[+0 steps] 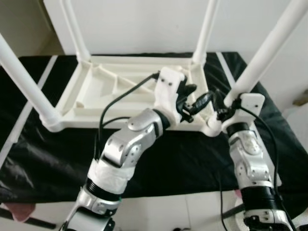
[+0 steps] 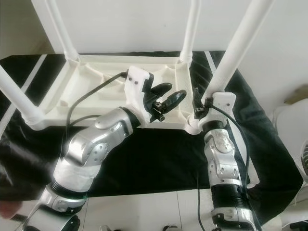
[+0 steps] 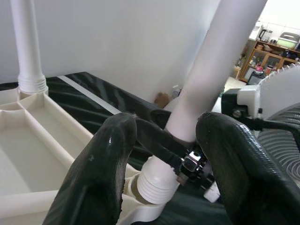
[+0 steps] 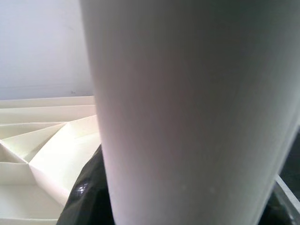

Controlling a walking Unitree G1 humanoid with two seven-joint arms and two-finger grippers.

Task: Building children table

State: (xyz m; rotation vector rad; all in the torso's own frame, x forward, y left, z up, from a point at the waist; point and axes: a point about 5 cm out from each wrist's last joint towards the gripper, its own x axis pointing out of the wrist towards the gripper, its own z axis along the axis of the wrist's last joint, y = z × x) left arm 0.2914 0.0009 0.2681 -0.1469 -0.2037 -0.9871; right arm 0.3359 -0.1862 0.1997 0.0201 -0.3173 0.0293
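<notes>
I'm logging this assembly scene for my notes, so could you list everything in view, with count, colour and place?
Table top: one, white, upside down on the black cover, ribbed underside facing up.
Table legs: four, white, standing up from the corners of the table top.
Cover: one, black with pale stripes, spread under the table top.
Wall: white, behind the table top.
Shelf unit: one, wooden, far off in the left wrist view.
Left hand: one, black fingers open, above the table top's near right corner.
Right hand: one, black fingers closed around the base of the near right leg.
</notes>
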